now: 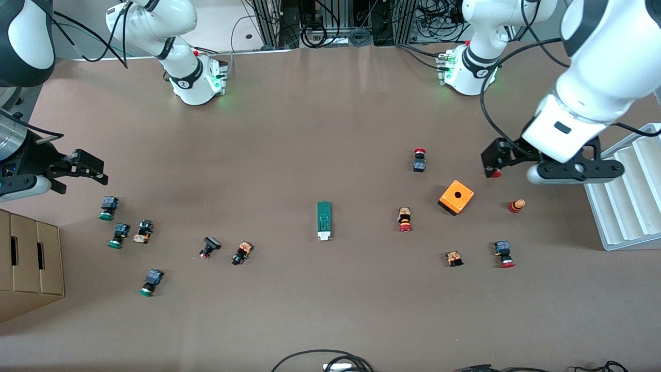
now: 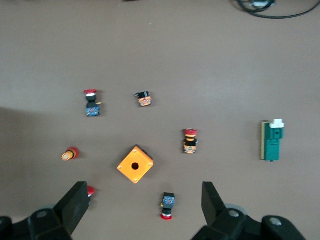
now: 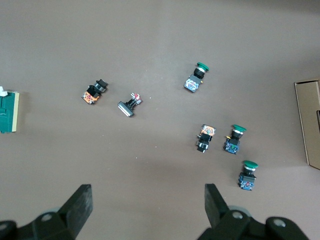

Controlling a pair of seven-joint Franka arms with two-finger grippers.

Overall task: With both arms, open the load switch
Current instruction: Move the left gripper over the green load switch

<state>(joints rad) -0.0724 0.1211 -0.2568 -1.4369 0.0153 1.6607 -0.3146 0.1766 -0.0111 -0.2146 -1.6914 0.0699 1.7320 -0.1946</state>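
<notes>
Load switch [image 1: 324,220] lies flat mid-table, long axis 12–6 o'clock, white end at 6, nothing touching it; bare table on all sides. Nearest clutter: red-capped button [image 1: 405,219] at its 3 o'clock, black-and-orange button [image 1: 241,252] toward 8, both well apart.

Left gripper [image 2: 145,206] spread wide, empty, up over table near orange box [image 1: 456,197] and white tray [image 1: 627,191].

Right gripper [image 3: 148,207] spread wide, empty, over table near green-capped buttons [image 1: 108,208] and cardboard box [image 1: 28,268] at table edge.
</notes>
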